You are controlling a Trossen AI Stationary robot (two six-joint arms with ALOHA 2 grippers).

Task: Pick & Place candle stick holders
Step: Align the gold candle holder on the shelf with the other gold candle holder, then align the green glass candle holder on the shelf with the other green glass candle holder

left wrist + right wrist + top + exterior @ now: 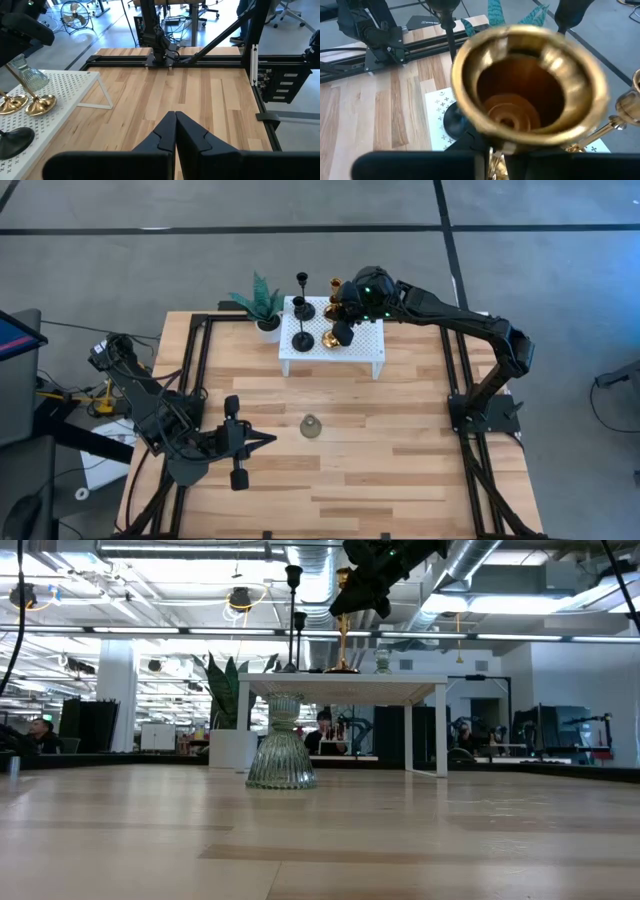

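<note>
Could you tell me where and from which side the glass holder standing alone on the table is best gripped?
I would grip the glass holder at its narrow waist, coming straight down from above: it stands upright, its ribbed skirt flares wide, and bare table surrounds it.

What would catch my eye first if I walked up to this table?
Probably the white platform at the table's far edge, crowded with black and gold candle stick holders, with the right gripper around a gold one's stem. Next, the lone glassy holder mid-table, near the idle left gripper.

Wooden table (400, 470) carries white platform (362, 352), glass holder (311, 426), potted plant (262, 304).
</note>
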